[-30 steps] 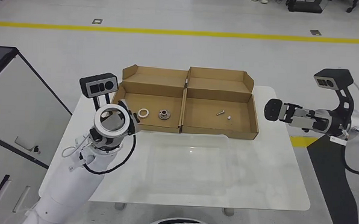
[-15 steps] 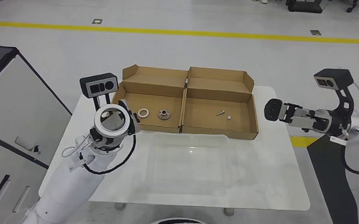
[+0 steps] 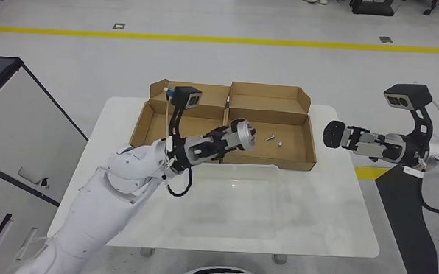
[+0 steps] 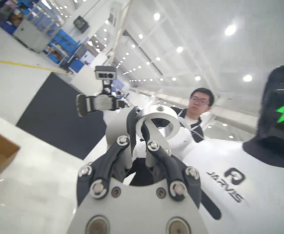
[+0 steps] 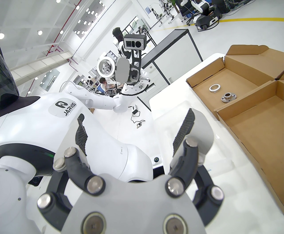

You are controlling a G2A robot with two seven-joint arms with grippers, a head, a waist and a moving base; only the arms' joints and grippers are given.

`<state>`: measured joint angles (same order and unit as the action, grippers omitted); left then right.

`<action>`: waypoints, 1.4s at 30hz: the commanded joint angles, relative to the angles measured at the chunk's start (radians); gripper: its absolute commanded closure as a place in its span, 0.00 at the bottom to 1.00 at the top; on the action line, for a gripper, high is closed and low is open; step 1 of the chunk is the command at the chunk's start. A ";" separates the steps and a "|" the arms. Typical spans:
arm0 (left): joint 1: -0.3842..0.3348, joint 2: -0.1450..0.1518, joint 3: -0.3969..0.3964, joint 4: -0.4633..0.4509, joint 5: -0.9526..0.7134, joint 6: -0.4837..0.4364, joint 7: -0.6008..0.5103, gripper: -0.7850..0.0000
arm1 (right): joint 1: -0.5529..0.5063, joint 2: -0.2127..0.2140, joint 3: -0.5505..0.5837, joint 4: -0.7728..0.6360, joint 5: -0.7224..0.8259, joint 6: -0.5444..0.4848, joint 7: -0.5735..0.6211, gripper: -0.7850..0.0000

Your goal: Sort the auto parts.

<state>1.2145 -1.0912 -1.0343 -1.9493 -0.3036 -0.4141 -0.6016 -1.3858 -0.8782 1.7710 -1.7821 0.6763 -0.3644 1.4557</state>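
Note:
My left gripper (image 3: 243,134) hangs over the divide between the two cardboard boxes, shut on a silver metal collar (image 4: 170,130) with one finger through its bore (image 4: 142,124). The left box (image 3: 150,123) holds a white ring (image 5: 214,88) and a metal flange (image 5: 228,96); my left arm covers them in the top view. Inside the right box (image 3: 289,151) lie a small screw (image 3: 269,138) and a tiny pale piece (image 3: 280,144). Off the table's right edge, my right gripper (image 3: 329,134) is open and holds nothing (image 5: 135,124).
A clear shallow tray (image 3: 232,180) lies on the white table (image 3: 326,230) in front of the boxes. Both box lids stand open at the back. A dark-framed cabinet (image 3: 6,120) stands to the table's left.
My left arm has swung from the table's left side across to the middle of the boxes. The right arm has not moved.

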 commanded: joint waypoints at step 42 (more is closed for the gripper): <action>-0.458 -0.090 0.192 0.442 0.730 0.518 0.023 1.00 | 0.000 0.000 0.000 0.000 0.000 0.000 0.000 0.00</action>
<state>0.7570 -1.1811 -0.8426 -1.5077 0.4260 0.1034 -0.5790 -1.3858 -0.8782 1.7710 -1.7821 0.6763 -0.3644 1.4557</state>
